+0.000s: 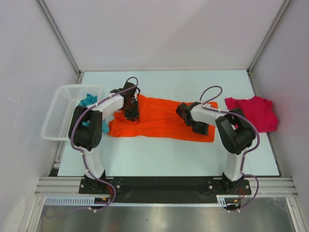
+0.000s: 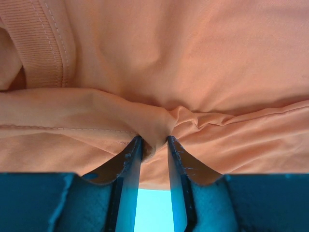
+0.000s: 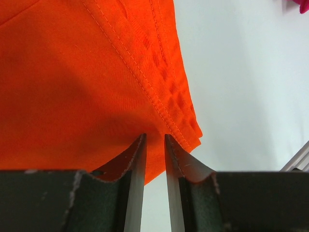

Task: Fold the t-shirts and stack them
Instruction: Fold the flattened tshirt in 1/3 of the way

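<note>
A white mesh basket (image 1: pixel 60 116) is seen at the left edge of the table (image 1: pixel 169 154). A teal t-shirt (image 1: pixel 88 100) is bunched inside it near its far right corner. Much of that shirt is covered by the left arm (image 1: pixel 94 123), which crosses the basket's right wall, so its full shape cannot be made out. A red t-shirt (image 1: pixel 253 112) is crumpled at the right edge of the table, well apart from the basket. Between them the orange t-shirt (image 1: pixel 159 116) is spread across the middle of the table, running left to right. Both arms reach over its ends and parts of them are hidden.

The left gripper (image 2: pixel 153 141) is set at the shirt's left end, and a raised fold of orange cloth lies between its closing fingertips (image 2: pixel 130 159). A ribbed collar band (image 2: pixel 46 48) is seen just beyond. The right gripper (image 3: pixel 154 139) is placed at the right near corner, beside the stitched hem (image 3: pixel 161 92). Its jaws are held only a narrow gap apart, and orange cloth is seen in that gap. Whether the cloth is pinched or merely lies beneath cannot be told. In the right wrist view only a sliver of the red shirt is caught at the top right corner. In the overhead view the tips of both grippers are hidden by the wrists.
</note>
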Motion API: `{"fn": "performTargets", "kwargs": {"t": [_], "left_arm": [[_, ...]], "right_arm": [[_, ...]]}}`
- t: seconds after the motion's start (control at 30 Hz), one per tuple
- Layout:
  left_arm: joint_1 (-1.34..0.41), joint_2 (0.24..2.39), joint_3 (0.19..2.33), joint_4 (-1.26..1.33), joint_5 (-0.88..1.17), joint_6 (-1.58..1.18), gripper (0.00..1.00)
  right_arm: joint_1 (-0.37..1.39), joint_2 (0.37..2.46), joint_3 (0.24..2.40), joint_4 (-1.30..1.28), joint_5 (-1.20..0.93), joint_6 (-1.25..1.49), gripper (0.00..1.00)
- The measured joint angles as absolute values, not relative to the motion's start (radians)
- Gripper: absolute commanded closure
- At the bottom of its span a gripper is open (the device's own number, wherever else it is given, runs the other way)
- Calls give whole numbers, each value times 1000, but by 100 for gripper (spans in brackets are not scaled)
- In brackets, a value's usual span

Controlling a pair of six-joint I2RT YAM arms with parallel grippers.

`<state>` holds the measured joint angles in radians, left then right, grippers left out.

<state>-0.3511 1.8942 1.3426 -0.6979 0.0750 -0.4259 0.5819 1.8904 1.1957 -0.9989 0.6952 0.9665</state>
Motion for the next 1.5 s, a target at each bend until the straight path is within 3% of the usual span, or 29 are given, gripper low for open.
{"fn": "performTargets", "kwargs": {"t": [0.27, 0.3, 0.37, 0.73, 1.0, 1.1, 1.13, 1.23, 1.33, 1.5], "left_arm": [[-351, 1894, 1343, -698, 74, -424, 76], [-351, 1894, 1343, -698, 74, -423, 85], [-351, 1893, 1343, -698, 75, -418, 91], [-351, 1889, 1371, -725, 58, -398, 96], [-345, 2063, 1676, -786, 35, -365, 96], [-345, 2153, 1788, -823, 31, -354, 81], [-345, 2185, 1833, -849, 29, -349, 62], [-344, 2262, 1931, -886, 29, -327, 34], [-344, 2282, 1944, -913, 26, -318, 25], [-342, 2226, 1811, -908, -18, -313, 23]], "right_arm": [[582, 1891, 1195, -997, 695, 966, 74], [583, 1891, 1195, -996, 695, 966, 74], [583, 1891, 1195, -996, 695, 966, 75], [594, 1907, 1195, -1000, 694, 966, 75], [596, 1907, 1195, -1014, 695, 966, 76], [596, 1906, 1193, -1017, 695, 967, 76], [596, 1904, 1190, -1018, 695, 967, 76], [598, 1892, 1174, -1019, 694, 967, 76], [599, 1874, 1154, -1023, 694, 968, 76], [601, 1864, 1137, -1023, 692, 967, 76]]}}
